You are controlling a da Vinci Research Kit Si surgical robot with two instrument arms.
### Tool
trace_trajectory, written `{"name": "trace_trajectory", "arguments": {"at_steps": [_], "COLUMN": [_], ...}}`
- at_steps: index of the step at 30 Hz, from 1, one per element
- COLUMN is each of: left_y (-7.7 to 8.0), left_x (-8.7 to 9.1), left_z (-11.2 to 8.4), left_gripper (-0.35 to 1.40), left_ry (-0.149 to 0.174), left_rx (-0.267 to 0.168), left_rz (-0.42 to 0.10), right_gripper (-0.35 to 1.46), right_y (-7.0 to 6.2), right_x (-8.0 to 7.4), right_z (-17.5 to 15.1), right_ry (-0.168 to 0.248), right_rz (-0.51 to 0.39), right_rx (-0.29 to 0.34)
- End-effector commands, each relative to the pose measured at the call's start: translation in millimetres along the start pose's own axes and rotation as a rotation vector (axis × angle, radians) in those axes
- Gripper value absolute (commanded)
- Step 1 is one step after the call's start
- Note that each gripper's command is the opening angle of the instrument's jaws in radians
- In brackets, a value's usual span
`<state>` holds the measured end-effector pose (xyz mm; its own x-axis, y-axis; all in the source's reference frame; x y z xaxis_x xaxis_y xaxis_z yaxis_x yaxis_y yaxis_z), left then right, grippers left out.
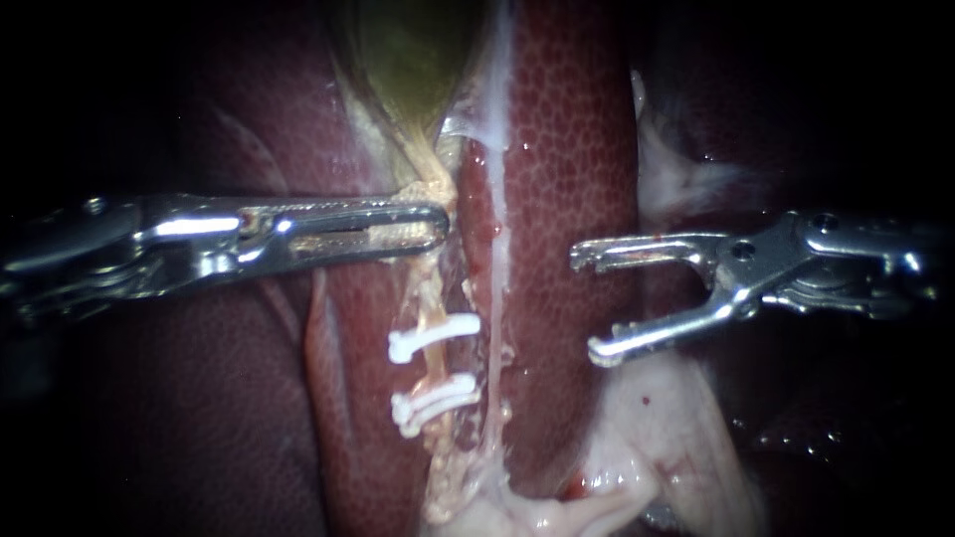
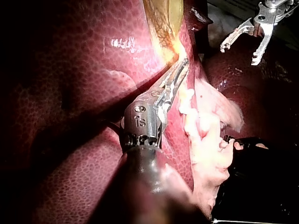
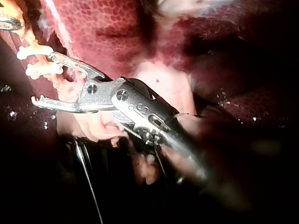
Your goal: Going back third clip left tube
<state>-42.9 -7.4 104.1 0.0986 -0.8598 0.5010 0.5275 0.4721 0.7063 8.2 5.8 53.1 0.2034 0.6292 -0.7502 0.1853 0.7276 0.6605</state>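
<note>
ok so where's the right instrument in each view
endoscope: right instrument comes in from the right, jaws open over the liver.
left wrist: right instrument is beyond the left instrument and off to one side.
right wrist: right instrument is the view's own, just short of two white clips.
shared landmark: the mottled red liver.

Surgical bench setup, bare liver [image 1: 572, 179], greenish gallbladder [image 1: 413, 60], white clips [image 1: 433, 338] on a tube [image 1: 428, 288]
</note>
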Motion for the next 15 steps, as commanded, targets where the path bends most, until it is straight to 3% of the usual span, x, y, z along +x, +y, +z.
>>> {"name": "trace_trajectory", "arguments": {"at_steps": [1, 15], "left_y": [-0.1, -0.1], "left_x": [0.0, 0.0], "left_z": [0.0, -0.2], "left_gripper": [-0.35, -0.35], "left_ry": [0.000, 0.001], "left_rx": [0.001, 0.001], "left_rz": [0.000, 0.000], "right_gripper": [0.60, 0.60], "right_y": [0.0, -0.1], "right_x": [0.1, 0.1], "right_z": [0.0, 0.0], "right_ry": [0.000, 0.000], "right_rz": [0.000, 0.000], "right_rx": [0.000, 0.001]}}
